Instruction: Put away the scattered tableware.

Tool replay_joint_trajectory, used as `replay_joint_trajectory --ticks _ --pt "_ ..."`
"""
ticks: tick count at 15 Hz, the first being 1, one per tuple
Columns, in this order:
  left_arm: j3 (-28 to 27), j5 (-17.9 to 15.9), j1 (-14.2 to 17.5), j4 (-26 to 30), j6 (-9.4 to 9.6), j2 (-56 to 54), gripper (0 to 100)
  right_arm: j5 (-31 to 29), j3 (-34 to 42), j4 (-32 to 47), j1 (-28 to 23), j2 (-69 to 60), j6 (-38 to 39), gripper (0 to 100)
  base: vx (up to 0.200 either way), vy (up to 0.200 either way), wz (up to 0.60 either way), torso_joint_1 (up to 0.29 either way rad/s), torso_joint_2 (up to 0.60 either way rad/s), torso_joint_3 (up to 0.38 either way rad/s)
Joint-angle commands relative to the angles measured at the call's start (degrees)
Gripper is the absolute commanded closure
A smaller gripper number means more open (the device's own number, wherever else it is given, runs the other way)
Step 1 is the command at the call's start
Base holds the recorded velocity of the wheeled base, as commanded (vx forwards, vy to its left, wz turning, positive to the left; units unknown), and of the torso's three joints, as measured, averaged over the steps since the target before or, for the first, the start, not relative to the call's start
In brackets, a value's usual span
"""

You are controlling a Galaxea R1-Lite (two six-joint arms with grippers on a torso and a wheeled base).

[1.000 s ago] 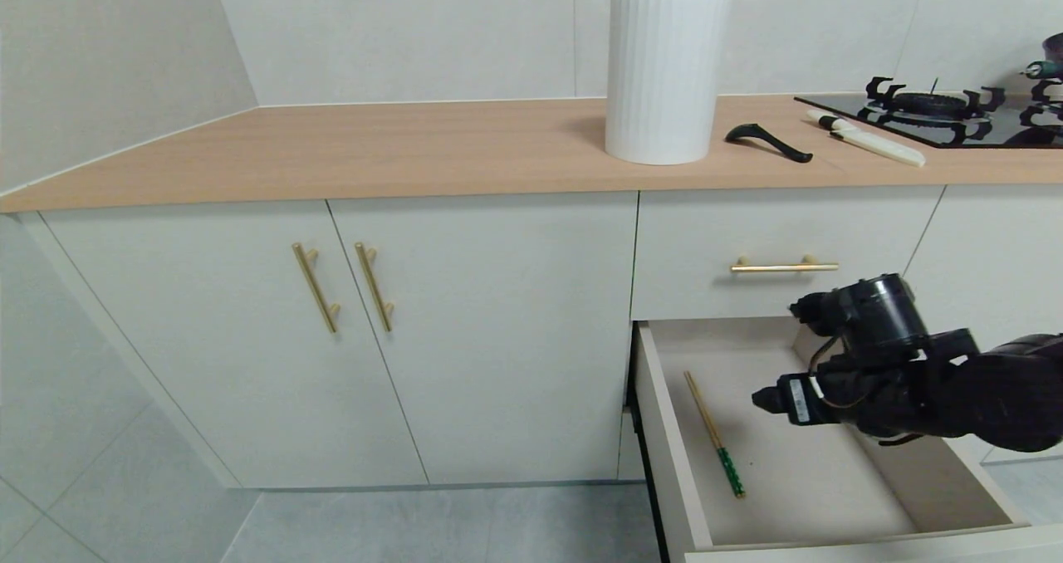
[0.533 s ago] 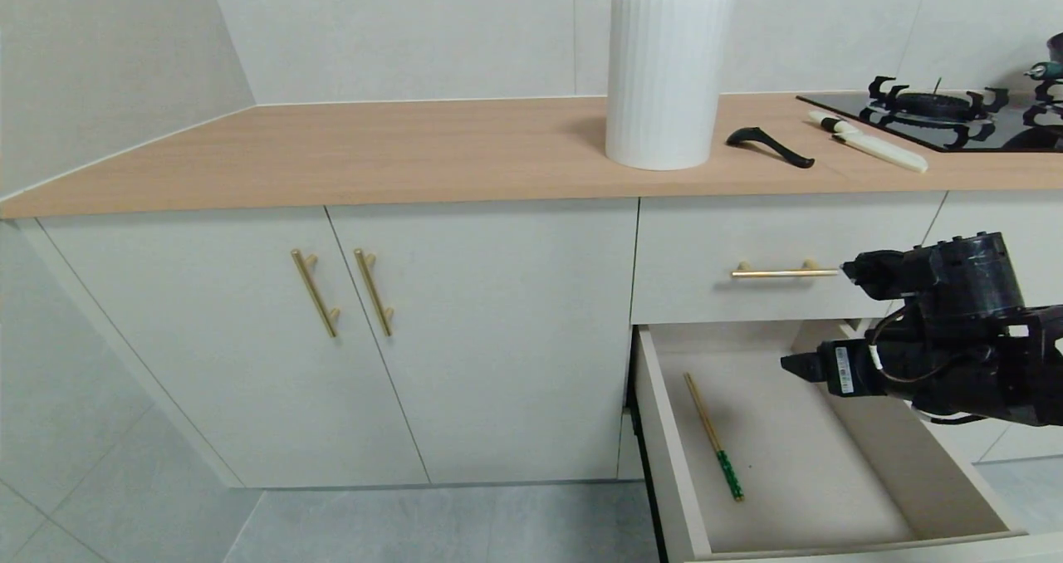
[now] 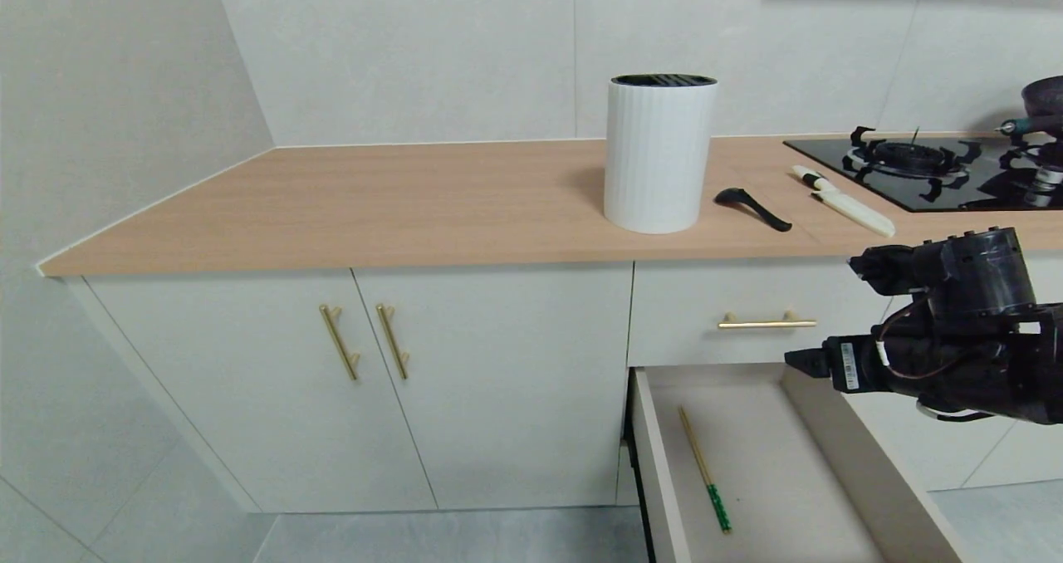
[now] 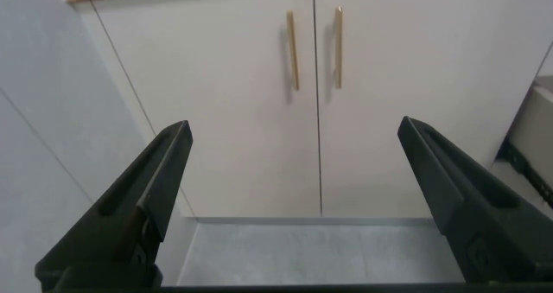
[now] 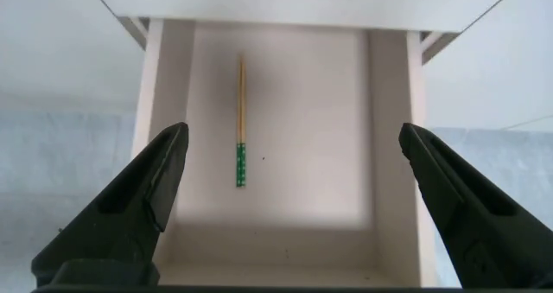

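Observation:
A pair of wooden chopsticks with green ends [image 3: 702, 471] [image 5: 240, 122] lies on the floor of the open drawer [image 3: 655, 463] [image 5: 390, 111], near its left wall. My right gripper [image 3: 807, 363] [image 5: 292, 137] hangs above the drawer's right side, open and holding nothing. On the counter lie a black spoon [image 3: 751, 208] and a white-handled knife [image 3: 844, 202], both to the right of a tall white ribbed holder [image 3: 659, 158]. My left gripper [image 4: 294, 127] is open and holding nothing, low in front of the double cabinet doors [image 4: 259, 129].
A gas hob [image 3: 922, 168] with a pot at its far edge occupies the counter's right end. The closed upper drawer has a gold handle [image 3: 766, 323] just left of my right arm. The counter's left half [image 3: 374, 206] is bare wood.
The head camera has risen, so the whole scene sits lower. My right gripper rose out of the drawer and drew back to the right. The chopsticks stayed in the drawer.

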Motion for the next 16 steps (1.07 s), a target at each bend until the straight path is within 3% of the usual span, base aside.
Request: replay_joint_trajectory --ticks 1,10,13,16 --pt "0.0 0.0 0.0 0.0 0.01 0.0 0 0.0 0.0 -0.1 0.0 0.7 0.0 0 0.0 0.0 0.0 0.149 -0.47 -0.33" --pt "0.0 0.0 0.0 0.0 0.01 0.0 0 -0.1 0.1 -0.2 -0.2 1.7 -0.1 0 0.0 0.0 0.0 0.175 -0.48 -0.304" --pt "0.0 0.0 0.0 0.0 0.01 0.0 0 0.4 -0.6 -0.3 -1.5 1.3 -0.3 0 0.0 0.0 0.0 0.064 -0.15 -0.095" --pt "0.0 0.0 0.0 0.0 0.01 0.0 0 8.6 -15.5 0.1 -6.5 6.3 -7.6 0 0.0 0.0 0.0 0.0 0.0 0.0"
